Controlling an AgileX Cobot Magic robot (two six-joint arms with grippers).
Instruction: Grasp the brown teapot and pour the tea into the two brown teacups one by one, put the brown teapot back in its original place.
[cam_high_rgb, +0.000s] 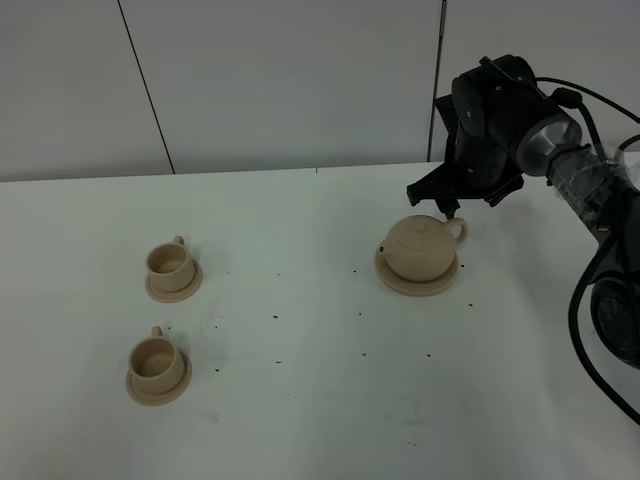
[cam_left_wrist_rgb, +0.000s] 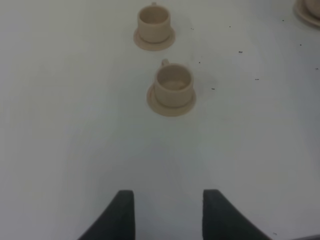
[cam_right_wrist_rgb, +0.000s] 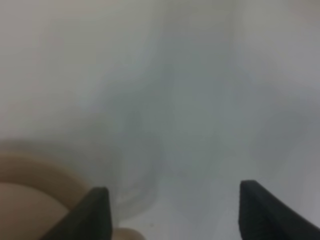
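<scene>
The brown teapot (cam_high_rgb: 420, 248) sits upright on its wide tan saucer, the original place (cam_high_rgb: 417, 284), right of the table's middle. My right gripper (cam_high_rgb: 450, 208) hangs just above the teapot's loop handle (cam_high_rgb: 458, 232). The right wrist view shows this gripper (cam_right_wrist_rgb: 175, 212) open and empty, with a blurred tan part of the teapot (cam_right_wrist_rgb: 25, 192) beside one finger. The two brown teacups (cam_high_rgb: 168, 262) (cam_high_rgb: 155, 358) stand on small saucers at the left. My left gripper (cam_left_wrist_rgb: 167, 212) is open over bare table, well short of the nearer teacup (cam_left_wrist_rgb: 173, 85) and the farther teacup (cam_left_wrist_rgb: 154, 22).
The white table (cam_high_rgb: 300, 330) is dotted with small dark specks. A pale panelled wall (cam_high_rgb: 280, 80) rises behind it. The right arm's black cables (cam_high_rgb: 590, 300) hang at the right edge. The wide saucer's rim (cam_left_wrist_rgb: 309, 11) shows at a corner of the left wrist view.
</scene>
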